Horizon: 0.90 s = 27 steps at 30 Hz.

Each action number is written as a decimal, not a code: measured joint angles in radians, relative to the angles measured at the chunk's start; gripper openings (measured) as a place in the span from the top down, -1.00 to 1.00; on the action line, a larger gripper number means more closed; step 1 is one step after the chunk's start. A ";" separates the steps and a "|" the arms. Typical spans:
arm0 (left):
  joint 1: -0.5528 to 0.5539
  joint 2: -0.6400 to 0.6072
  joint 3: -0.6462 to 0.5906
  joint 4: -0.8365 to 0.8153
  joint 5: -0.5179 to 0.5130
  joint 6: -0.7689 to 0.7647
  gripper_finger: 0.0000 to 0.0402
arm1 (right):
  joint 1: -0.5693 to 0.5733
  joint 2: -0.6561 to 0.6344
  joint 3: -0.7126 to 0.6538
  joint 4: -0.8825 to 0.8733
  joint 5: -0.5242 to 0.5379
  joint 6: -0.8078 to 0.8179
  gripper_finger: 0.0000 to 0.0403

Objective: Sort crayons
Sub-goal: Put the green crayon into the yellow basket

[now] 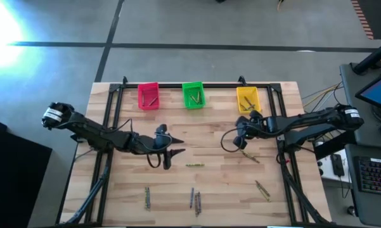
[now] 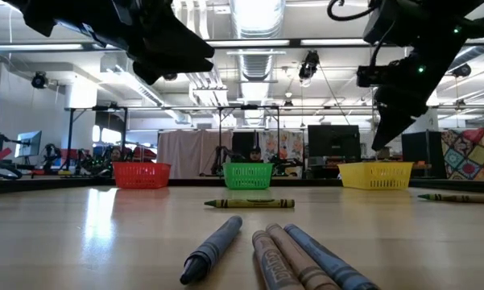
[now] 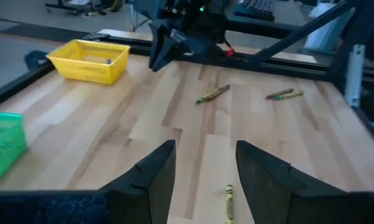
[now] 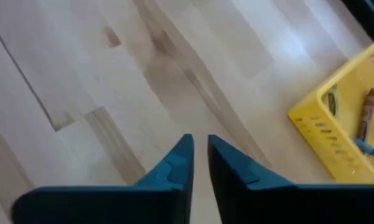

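Observation:
Crayons lie loose on the wooden table: an olive one (image 1: pixel 194 165) at the middle, two (image 1: pixel 247 154) below my right gripper, two (image 1: pixel 262 189) at the near right, and small groups at the near edge (image 1: pixel 147 197) (image 1: pixel 194 199). My left gripper (image 1: pixel 175 152) hovers left of the middle, open and empty; the olive crayon (image 3: pixel 228 202) lies on the table just ahead of its fingers. My right gripper (image 1: pixel 241 137) hangs near the yellow bin (image 1: pixel 247 99), shut and empty, pointing down (image 4: pixel 199 142). Crayons lie inside the yellow bin (image 4: pixel 366 115).
A pink bin (image 1: pixel 148 95), a green bin (image 1: pixel 193 95) and the yellow bin stand in a row along the far edge. A black frame (image 1: pixel 114 104) borders the table. Bare wood lies between the two grippers. Near crayons show in the low view (image 2: pixel 213 248).

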 joint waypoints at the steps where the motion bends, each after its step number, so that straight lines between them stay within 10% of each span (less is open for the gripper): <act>1: 0.000 0.000 0.000 0.001 -0.016 0.006 0.24 | 0.000 -0.001 0.005 -0.002 0.000 -0.013 0.76; 14: 0.002 0.035 0.000 0.024 -0.080 0.013 0.24 | -0.002 0.001 0.018 -0.035 -0.010 -0.117 -0.22; 17: 0.002 0.045 0.000 0.034 -0.080 0.009 0.24 | 0.011 0.001 0.017 -0.056 -0.008 -0.087 -0.01; 21: 0.003 0.047 0.000 0.064 -0.080 0.006 0.24 | 0.033 0.001 0.023 -0.057 -0.029 -0.096 0.77; 27: 0.003 0.159 0.000 0.208 -0.065 0.002 0.24 | 0.031 0.000 0.045 -0.040 -0.093 -0.045 0.72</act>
